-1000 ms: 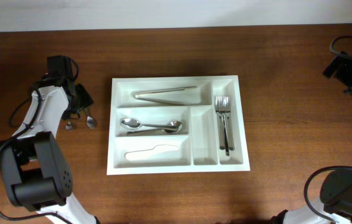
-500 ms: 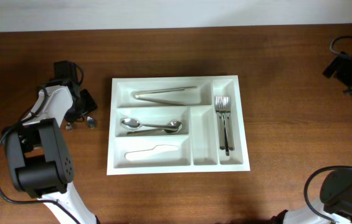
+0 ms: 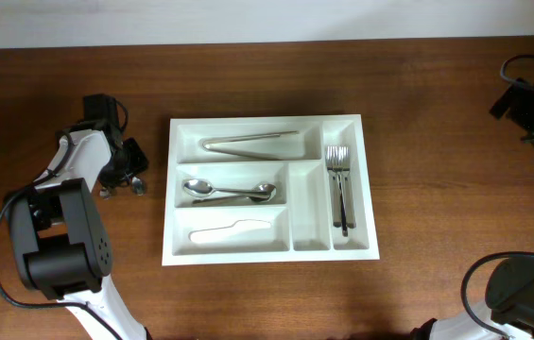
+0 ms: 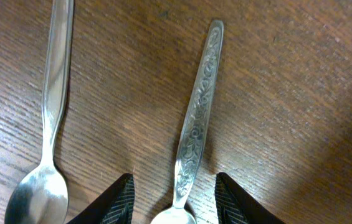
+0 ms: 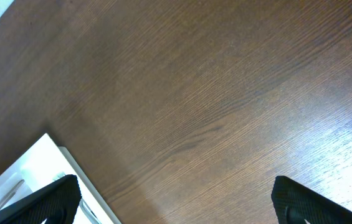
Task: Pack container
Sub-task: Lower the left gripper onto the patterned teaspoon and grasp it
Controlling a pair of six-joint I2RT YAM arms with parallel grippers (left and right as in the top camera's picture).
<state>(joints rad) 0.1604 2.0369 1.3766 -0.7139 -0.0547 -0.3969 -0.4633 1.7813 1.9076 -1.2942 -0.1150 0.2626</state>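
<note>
While the right gripper (image 5: pixel 176 190) hangs wide open, the left gripper (image 4: pixel 174 199) straddles a patterned spoon (image 4: pixel 194 118), jaws narrower, not touching it.

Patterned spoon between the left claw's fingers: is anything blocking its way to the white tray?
Nothing visible does. Bare table lies between the patterned spoon and the container; a plain spoon lies alongside, apart from it. The left gripper straddles the patterned spoon.

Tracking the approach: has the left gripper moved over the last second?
Yes. The left gripper shifted slightly toward the cutlery tray, over the spoons.
</note>
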